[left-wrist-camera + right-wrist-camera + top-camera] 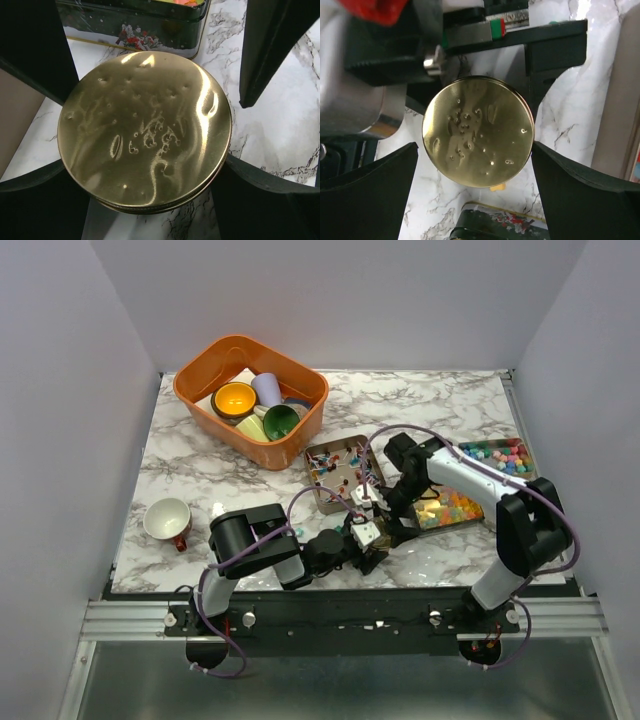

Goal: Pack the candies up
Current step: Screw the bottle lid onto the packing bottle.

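A flat gold disc [145,132] sits face-up between the fingers of both arms near the table's front middle. My left gripper [146,160] is shut on the jar below it from both sides. The right gripper [476,145] stands open around the same disc [478,131], one fingertip [540,152] against its edge and the other just clear. The candies lie in three containers: wrapped pieces in a brown tray [338,465], orange-yellow bits in a dark tin [452,508], and pastel balls in a far-right tray [497,455]. One yellow candy [497,187] lies loose on the marble beside the disc.
An orange basin [196,390] at the back left holds coloured cups and bowls. A white cup [167,520] stands at the front left. The decorated tin wall [135,30] is close beyond the disc. Both arms [380,535] crowd the front middle.
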Robot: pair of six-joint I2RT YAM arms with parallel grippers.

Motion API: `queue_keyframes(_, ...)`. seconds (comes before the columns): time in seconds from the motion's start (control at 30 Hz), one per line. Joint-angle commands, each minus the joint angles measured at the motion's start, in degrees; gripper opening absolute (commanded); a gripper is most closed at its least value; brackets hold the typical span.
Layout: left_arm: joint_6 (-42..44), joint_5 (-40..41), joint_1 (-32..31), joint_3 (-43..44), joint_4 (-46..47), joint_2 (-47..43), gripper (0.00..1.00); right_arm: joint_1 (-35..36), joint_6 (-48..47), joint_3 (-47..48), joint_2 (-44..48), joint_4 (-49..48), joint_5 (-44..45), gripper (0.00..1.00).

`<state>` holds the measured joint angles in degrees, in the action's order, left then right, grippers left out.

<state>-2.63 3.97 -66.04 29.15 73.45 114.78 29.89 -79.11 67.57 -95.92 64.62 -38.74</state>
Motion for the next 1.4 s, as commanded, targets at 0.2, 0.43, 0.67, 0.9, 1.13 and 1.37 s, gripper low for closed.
queue_keyframes(0.2,1.50,3.50,0.83,-1.46,-12.37,3.61,0.00,-0.71,0.45,-13.07,10.92,-0.81,7.45,1.00)
queue_keyframes(0.43,1.05,3.24,0.83,-1.11,-12.72,3.96,0.00,-2.29,3.43,-16.59,18.92,1.12,7.54,1.00)
queue_keyframes(0.67,1.84,2.01,0.83,-1.11,-12.63,3.87,0.00,-5.89,9.14,-9.40,17.44,-1.52,2.01,1.00)
queue_keyframes(0.9,1.49,1.83,0.83,-0.76,-13.51,4.22,0.00,-3.35,8.72,3.70,3.38,-0.73,-5.73,1.00)
queue_keyframes(1.13,1.84,2.10,0.74,-0.85,-13.69,3.87,0.00,-0.45,0.90,6.79,-3.31,4.28,-1.88,1.00)
queue_keyframes(1.37,1.32,2.27,0.74,-0.67,-13.86,4.13,0.00,-0.45,-0.34,0.73,-0.24,3.94,2.00,1.00)
